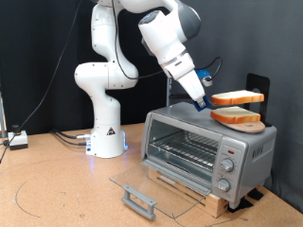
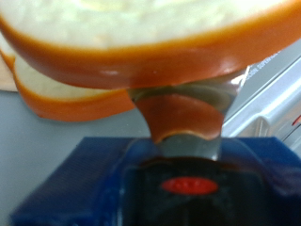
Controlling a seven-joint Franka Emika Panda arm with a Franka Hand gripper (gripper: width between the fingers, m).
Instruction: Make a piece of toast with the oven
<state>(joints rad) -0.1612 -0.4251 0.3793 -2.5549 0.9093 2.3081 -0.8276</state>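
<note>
At the exterior view's left a small white box with cables lay on the brown tabletop; just right of it rose the white Franka arm on its base, bending over towards the exterior view's right. Near the bottom centre the oven's clear glass door with its grey bar handle lay folded down flat on the table; the boxy silver countertop toaster oven stood open behind it, its wire rack bare and two knobs down its front at the right.

Above the oven's top the two-finger gripper reached down at a slant, its blue-tipped end close to the edge of the upper bread slice; this square piece of toast with pale cream face and orange-tan crust sat lifted a little above a second, like slice, which rested on the oven's roof at its right end. In the wrist view the held toast filled the upper frame with a shiny metal spatula blade beneath it, and the gripper was closed on the spatula's black handle, with a blue finger on either side; the other slice showed behind it.
</note>
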